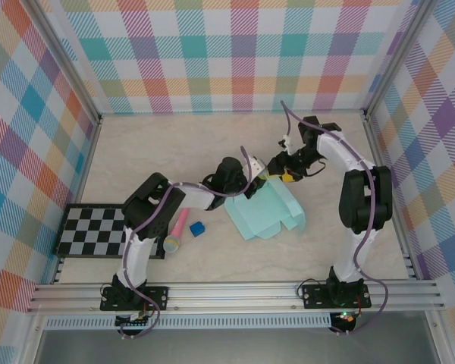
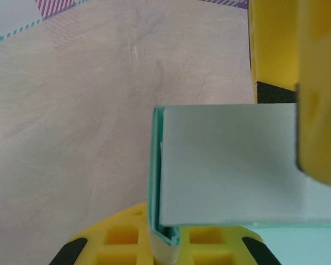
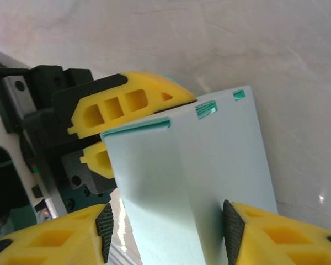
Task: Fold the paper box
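Note:
The paper box [image 1: 267, 212] is pale mint card, partly folded, lying mid-table with one panel raised along its right side. My left gripper [image 1: 252, 177] is shut on a folded double edge of that card [image 2: 164, 234], which stands upright between its yellow fingers [image 2: 121, 237]. My right gripper [image 1: 282, 168] meets the same raised panel from the right. Seen from the right wrist, its jaws straddle the panel [image 3: 209, 165]: the right pad [image 3: 233, 229] touches the card, the left pad [image 3: 105, 232] stands a little off it. The right gripper [image 3: 169, 232] is open around the panel.
A black-and-white checkered mat [image 1: 95, 231] lies at the left near edge. A pink cylinder with a yellow tip [image 1: 177, 230] and a tiny dark blue cube [image 1: 196, 228] sit beside my left arm. Plaid walls close in three sides; a metal rail [image 1: 235, 292] runs along the front.

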{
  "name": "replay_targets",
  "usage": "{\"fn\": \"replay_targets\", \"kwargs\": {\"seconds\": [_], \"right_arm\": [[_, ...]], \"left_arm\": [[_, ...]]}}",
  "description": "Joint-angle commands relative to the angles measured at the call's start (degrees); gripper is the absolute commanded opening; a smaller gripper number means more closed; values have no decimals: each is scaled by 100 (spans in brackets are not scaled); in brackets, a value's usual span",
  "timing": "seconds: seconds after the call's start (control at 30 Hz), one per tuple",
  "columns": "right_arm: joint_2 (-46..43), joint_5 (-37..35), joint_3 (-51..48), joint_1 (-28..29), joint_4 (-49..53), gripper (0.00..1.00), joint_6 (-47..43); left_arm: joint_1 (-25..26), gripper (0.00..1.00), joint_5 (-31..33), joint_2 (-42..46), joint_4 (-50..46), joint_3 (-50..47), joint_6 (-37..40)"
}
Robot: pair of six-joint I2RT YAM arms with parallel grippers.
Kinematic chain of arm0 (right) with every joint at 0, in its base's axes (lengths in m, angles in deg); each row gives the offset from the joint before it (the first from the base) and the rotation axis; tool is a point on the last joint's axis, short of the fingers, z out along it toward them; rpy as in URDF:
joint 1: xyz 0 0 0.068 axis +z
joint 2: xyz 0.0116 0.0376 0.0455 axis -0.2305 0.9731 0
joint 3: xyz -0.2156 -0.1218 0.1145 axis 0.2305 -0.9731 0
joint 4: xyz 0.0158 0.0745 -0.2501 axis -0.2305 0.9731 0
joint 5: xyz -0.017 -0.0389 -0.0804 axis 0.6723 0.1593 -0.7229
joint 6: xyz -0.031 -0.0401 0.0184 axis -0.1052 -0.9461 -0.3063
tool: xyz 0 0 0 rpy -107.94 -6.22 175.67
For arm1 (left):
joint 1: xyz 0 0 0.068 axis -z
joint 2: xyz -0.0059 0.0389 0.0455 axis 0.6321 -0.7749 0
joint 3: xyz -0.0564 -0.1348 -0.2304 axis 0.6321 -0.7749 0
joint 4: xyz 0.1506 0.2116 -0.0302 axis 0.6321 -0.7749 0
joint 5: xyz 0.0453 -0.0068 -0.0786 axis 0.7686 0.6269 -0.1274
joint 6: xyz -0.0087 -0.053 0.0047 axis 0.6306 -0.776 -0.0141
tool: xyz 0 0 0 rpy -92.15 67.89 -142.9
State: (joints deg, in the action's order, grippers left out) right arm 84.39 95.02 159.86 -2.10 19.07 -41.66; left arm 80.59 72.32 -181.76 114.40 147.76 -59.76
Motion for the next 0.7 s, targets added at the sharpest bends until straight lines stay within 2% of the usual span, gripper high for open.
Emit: {"fn": "replay_targets", "kwargs": {"seconds": [0.0,0.17,0.2,0.3,0.53,0.67], "right_arm": [[-28,-36,-177,117,270,55,-159],[-38,-97,-395,117,121,51,-121],[-18,-111,-406,117,104,50,-117],[27,-145,-424,108,46,48,-105],[116,-329,-380,99,114,46,-187],[118,-291,-404,101,101,45,-185]], "left_arm": [[170,8,320,-150,613,65,64],[215,19,486,-181,672,19,1],[218,24,446,-182,637,32,3],[219,30,122,-135,420,42,53],[63,34,-214,189,380,-319,-173],[-125,35,-354,399,204,-507,121]]}}
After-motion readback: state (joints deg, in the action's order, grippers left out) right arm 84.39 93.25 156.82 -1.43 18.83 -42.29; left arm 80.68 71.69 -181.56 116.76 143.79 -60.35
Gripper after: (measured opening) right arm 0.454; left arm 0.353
